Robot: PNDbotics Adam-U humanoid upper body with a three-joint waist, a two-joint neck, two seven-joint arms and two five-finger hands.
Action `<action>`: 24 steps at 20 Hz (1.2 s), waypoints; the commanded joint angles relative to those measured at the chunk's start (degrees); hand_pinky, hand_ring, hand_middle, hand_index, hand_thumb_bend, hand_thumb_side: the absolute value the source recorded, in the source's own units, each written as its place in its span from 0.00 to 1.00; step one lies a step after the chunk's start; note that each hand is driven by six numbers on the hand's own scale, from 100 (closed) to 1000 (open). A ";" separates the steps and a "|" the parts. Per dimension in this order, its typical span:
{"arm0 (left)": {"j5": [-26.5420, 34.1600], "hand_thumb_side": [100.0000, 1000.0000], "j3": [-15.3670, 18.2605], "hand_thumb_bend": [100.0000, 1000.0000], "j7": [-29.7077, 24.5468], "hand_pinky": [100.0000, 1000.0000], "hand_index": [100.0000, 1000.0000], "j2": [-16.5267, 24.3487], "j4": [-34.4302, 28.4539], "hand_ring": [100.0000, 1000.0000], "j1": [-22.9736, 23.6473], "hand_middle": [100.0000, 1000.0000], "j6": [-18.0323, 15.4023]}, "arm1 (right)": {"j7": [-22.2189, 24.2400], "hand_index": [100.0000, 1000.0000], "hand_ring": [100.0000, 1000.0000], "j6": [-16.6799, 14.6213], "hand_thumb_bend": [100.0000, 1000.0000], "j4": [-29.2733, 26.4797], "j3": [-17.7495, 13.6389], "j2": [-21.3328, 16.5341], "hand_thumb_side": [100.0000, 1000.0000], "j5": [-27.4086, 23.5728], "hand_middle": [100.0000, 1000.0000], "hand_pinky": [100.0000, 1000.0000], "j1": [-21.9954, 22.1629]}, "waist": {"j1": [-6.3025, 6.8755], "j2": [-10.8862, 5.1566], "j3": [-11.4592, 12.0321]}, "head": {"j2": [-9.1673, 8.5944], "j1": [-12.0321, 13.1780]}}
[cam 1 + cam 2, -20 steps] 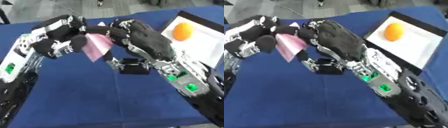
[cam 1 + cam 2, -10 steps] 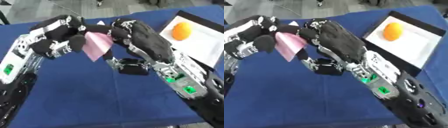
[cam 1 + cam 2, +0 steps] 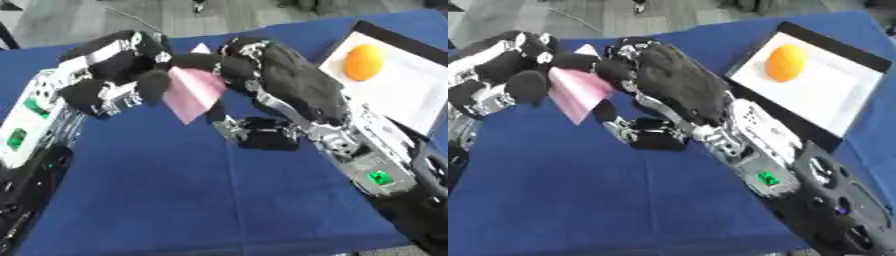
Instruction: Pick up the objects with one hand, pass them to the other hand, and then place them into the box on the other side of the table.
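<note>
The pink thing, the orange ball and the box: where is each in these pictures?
pink thing [image 3: 194, 92]: left eye view, middle of its flat pink face, between both hands.
orange ball [image 3: 785, 62]: right eye view, centre of its rounded surface.
box [image 3: 833, 97]: right eye view, bare white floor beside the ball.

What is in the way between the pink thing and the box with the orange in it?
Nothing on the table blocks it. The pink object is held up between the left hand and right hand. Only the right hand and its arm lie between it and the box, where the orange sits.
</note>
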 commanded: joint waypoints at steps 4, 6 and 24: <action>0.21 0.39 -0.54 0.00 0.28 0.71 0.52 -0.80 -2.30 0.51 -1.48 0.47 -0.49 | 1.52 0.27 0.40 -0.82 0.00 -0.35 0.36 0.32 0.00 -0.08 0.05 0.53 -1.21 | -0.05 -0.78 0.00 | -0.15 -0.17; 0.27 0.39 -0.49 0.00 0.33 0.71 0.52 -0.81 -2.30 0.51 -1.51 0.47 -0.53 | 1.50 0.27 0.36 -0.90 0.00 -0.35 0.29 0.39 0.00 -0.20 0.00 0.51 -1.24 | -0.03 -0.79 0.00 | -0.15 -0.20; 0.62 0.39 1.12 0.00 1.64 0.71 0.52 -0.05 -2.32 0.49 -1.44 0.42 -1.18 | -0.58 0.27 0.28 -1.18 0.00 -0.35 -0.74 0.17 0.00 1.73 0.00 0.48 -0.33 | 0.02 -0.82 -0.19 | -0.15 -0.31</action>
